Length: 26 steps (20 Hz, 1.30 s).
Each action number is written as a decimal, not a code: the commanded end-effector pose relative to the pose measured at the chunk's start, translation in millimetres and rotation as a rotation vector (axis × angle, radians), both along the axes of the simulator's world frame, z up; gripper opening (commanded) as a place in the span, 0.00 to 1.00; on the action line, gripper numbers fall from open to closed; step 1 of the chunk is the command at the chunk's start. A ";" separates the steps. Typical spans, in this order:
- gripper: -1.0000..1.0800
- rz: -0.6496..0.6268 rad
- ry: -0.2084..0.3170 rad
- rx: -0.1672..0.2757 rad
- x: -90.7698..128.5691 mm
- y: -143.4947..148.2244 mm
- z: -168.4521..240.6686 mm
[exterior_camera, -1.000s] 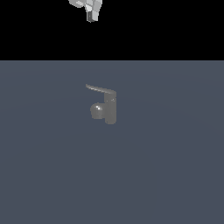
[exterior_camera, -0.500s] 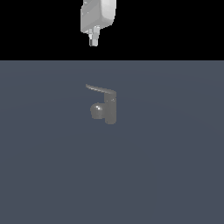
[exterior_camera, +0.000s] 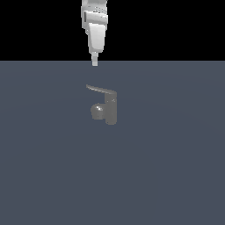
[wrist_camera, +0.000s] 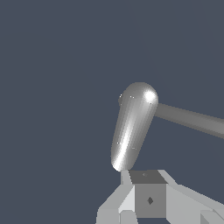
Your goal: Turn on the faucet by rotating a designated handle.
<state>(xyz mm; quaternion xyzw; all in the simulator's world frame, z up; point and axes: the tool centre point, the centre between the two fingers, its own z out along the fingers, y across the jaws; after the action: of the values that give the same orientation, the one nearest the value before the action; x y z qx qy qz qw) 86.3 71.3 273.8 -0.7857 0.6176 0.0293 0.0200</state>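
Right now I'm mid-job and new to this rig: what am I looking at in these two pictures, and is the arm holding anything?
These are simulator renders of one white robot arm. The exterior view comes from a camera off the arm: the gripper hangs from the top of the picture, above and clear of the small grey faucet standing on the plain dark surface. The thin lever on the faucet's top is the handle, pointing toward the exterior view's left. The other picture comes from a camera on the wrist, looking down past the gripper at the handle. Nothing is held. Whether the fingers are open or shut cannot be told. Nothing else shows on the surface.
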 end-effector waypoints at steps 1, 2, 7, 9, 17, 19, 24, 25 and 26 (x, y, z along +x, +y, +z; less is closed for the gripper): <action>0.00 -0.066 0.001 -0.012 11.4 2.6 -17.7; 0.00 -0.091 0.001 -0.016 15.6 3.6 -24.8; 0.00 -0.203 -0.001 -0.039 33.0 8.1 -57.3; 0.00 -0.238 -0.003 -0.047 38.2 9.6 -68.0; 0.00 -0.326 -0.008 -0.067 50.2 13.5 -95.9; 0.00 -0.336 -0.009 -0.069 51.5 13.9 -99.1; 0.00 -0.342 -0.010 -0.071 52.2 14.1 -100.8; 0.00 -0.342 -0.010 -0.071 52.2 14.1 -100.8; 0.00 -0.341 -0.009 -0.071 51.9 14.2 -100.9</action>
<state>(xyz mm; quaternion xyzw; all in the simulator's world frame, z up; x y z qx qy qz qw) 138.2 85.5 172.9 -0.6701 0.7423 0.0003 -0.0002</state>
